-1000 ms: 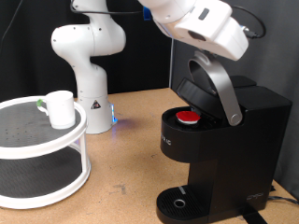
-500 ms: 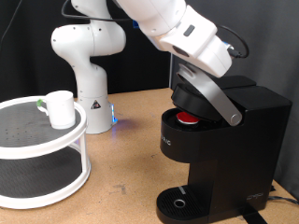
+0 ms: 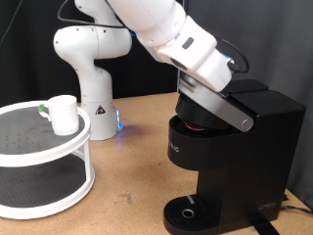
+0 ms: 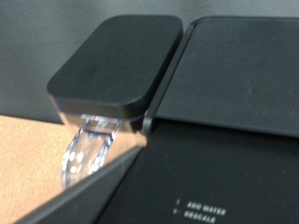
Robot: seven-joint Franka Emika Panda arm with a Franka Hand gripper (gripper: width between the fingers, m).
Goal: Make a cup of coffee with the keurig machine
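Observation:
The keurig machine [image 3: 245, 157] stands at the exterior view's right, black and boxy, with its round drip tray [image 3: 188, 212] empty. Its grey lid handle [image 3: 220, 106] is lowered partway over the pod opening, and only a sliver of the pod shows under it. My gripper [image 3: 213, 86] rests on top of the lid handle; its fingers are hidden by the white hand. The cup [image 3: 64, 114], a white mug with a greenish handle, stands on the white round shelf [image 3: 49, 147] at the left. The wrist view shows the machine's black top [image 4: 234, 93] and the grey handle edge [image 4: 75, 201], no fingers.
The arm's white base [image 3: 93, 59] stands at the back on the brown table [image 3: 132, 157]. The two-tier shelf fills the left front. A clear water tank [image 4: 89, 149] with a black cover [image 4: 117, 61] sits at the machine's back.
The arm has pushed the lid handle down from raised to partly shut. The red-topped pod, seen before in the opening, is now mostly covered. The cup has not moved.

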